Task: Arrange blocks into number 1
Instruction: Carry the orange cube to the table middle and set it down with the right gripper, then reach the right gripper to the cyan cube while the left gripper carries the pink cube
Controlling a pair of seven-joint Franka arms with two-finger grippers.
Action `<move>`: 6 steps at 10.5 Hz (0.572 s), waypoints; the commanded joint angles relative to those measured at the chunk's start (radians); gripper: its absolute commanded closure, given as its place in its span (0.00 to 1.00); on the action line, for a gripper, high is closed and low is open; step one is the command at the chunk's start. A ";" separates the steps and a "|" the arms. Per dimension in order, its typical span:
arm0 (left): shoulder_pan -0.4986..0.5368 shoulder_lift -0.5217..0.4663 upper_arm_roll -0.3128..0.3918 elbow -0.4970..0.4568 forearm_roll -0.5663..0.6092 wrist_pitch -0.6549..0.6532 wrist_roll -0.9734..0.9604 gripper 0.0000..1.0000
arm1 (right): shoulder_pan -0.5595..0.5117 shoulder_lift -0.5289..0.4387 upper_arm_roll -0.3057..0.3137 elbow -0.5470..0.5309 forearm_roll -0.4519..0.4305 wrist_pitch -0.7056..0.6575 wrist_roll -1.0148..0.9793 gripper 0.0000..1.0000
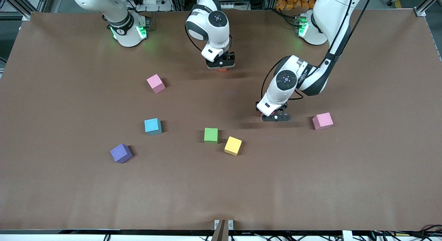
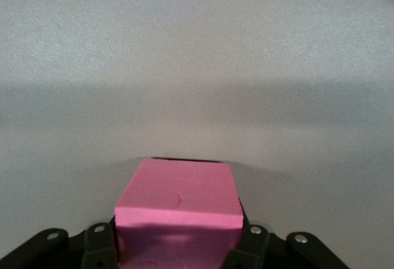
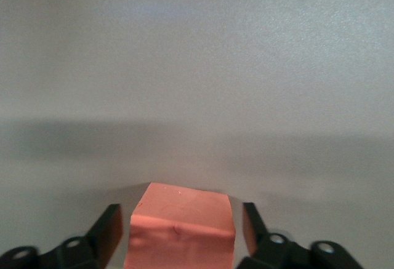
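A brown table (image 1: 345,182) seen from above, with small foam cubes scattered on it and a green cube (image 1: 211,135) near the middle. The yellow cube (image 1: 233,145) sits just beside the green cube, slightly nearer the camera and toward the left arm's end. The light blue cube (image 1: 152,126) lies apart from the green cube toward the right arm's end, and the purple cube (image 1: 121,153) lies farther that way and nearer the camera. Well apart from the green cube, farther from the camera, the orange cube (image 3: 183,220) rests on the table. The right gripper (image 1: 221,65) is lowered around it, its fingers (image 3: 109,226) apart with a narrow gap on each side. Toward the left arm's end from the green cube, the left gripper (image 1: 275,117) is low at the table, clamped on the red cube (image 2: 178,192), which looks vivid pink in the left wrist view. One pink cube (image 1: 323,121) sits farther toward the left arm's end than that gripper. Another pink cube (image 1: 155,83) lies toward the right arm's end, farther from the camera than the green cube.
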 commanded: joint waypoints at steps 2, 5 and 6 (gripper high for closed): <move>-0.004 -0.028 -0.004 -0.003 0.005 0.000 -0.041 1.00 | -0.055 -0.105 -0.001 0.003 -0.012 -0.109 0.018 0.00; -0.106 -0.045 -0.027 0.028 0.005 -0.038 -0.208 1.00 | -0.260 -0.176 -0.001 0.003 -0.016 -0.180 -0.154 0.00; -0.149 -0.047 -0.033 0.059 0.006 -0.092 -0.259 1.00 | -0.335 -0.180 -0.001 0.005 -0.016 -0.183 -0.248 0.00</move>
